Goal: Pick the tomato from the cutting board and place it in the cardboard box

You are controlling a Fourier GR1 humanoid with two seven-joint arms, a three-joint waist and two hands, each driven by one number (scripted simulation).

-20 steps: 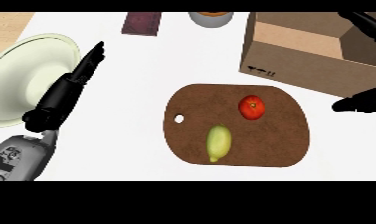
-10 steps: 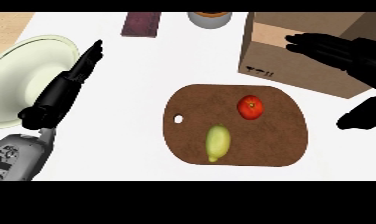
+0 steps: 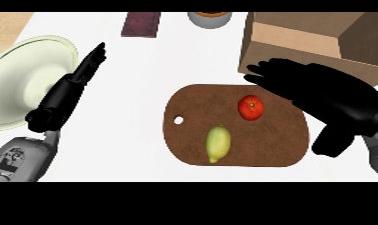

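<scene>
Tomato [image 3: 251, 107] lies on cutting board [image 3: 221, 119] beside open right hand [image 3: 325, 94].

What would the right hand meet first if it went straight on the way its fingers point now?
Probably nothing soon: the right hand points up-left over bare counter, missing the tomato. The dark red block lies farther along; height is unclear.

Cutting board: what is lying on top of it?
A tomato and a pale green vegetable, apart. The right robot hand hovers open over the upper right corner of the cutting board, hiding that part.
</scene>
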